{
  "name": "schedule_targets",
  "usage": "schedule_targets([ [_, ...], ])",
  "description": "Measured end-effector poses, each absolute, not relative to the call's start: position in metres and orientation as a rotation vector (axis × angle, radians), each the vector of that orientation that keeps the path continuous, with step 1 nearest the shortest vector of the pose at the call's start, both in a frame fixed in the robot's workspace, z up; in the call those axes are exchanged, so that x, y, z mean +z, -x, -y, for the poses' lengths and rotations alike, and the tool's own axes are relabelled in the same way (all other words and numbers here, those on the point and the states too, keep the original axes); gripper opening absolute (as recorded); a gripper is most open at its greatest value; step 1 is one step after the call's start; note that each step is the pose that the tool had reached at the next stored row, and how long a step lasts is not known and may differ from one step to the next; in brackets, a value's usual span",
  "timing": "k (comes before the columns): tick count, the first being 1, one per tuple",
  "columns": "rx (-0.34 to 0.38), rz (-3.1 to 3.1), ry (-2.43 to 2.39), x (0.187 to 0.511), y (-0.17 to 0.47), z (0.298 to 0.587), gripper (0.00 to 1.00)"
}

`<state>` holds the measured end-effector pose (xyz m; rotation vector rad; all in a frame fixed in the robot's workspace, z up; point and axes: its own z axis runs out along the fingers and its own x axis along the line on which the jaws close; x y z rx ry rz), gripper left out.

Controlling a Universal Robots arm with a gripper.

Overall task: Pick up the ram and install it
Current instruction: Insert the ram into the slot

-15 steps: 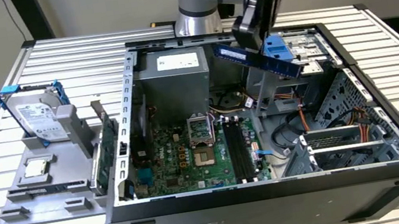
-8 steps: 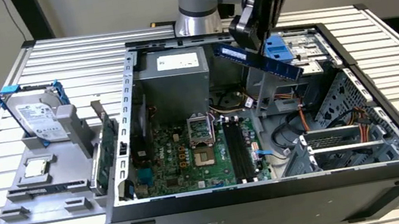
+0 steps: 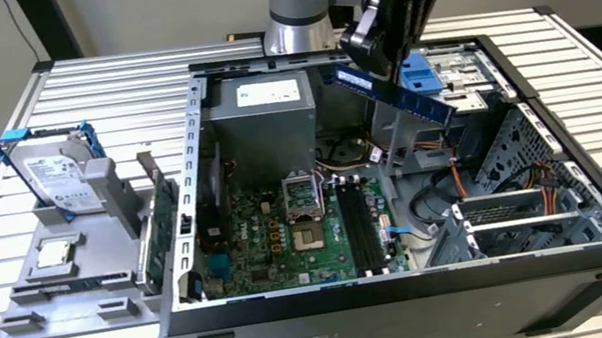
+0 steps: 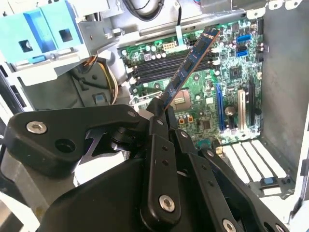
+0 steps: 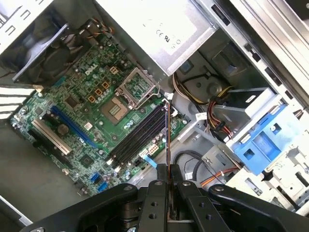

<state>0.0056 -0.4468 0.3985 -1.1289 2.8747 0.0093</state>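
Observation:
My gripper (image 3: 376, 59) hangs over the back of the open computer case and is shut on the ram (image 3: 417, 101) near its middle. The ram is a long blue-green stick with dark chips, tilted down toward the exterior view's right and held in the air above the motherboard (image 3: 287, 235). In the second wrist view the ram (image 4: 190, 65) juts out from the black fingers (image 4: 158, 126) over the board. In the first wrist view the ram (image 5: 167, 130) shows edge-on, above the black slots (image 5: 137, 137). The slots (image 3: 359, 228) lie empty beside the processor socket (image 3: 309, 238).
The case walls (image 3: 416, 282) ring the motherboard. A grey power supply (image 3: 263, 120) and a blue drive bay (image 3: 420, 77) stand at the back, cables (image 3: 450, 191) on the exterior view's right. Outside, on the left, a grey holder (image 3: 67, 292) carries a hard drive (image 3: 55, 176) and a green expansion card (image 3: 157, 219).

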Motion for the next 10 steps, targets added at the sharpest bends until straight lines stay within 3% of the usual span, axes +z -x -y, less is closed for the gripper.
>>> schedule_targets([
  [10,0.004,-2.943,0.936,0.3985,-0.0056,0.4468,0.00],
])
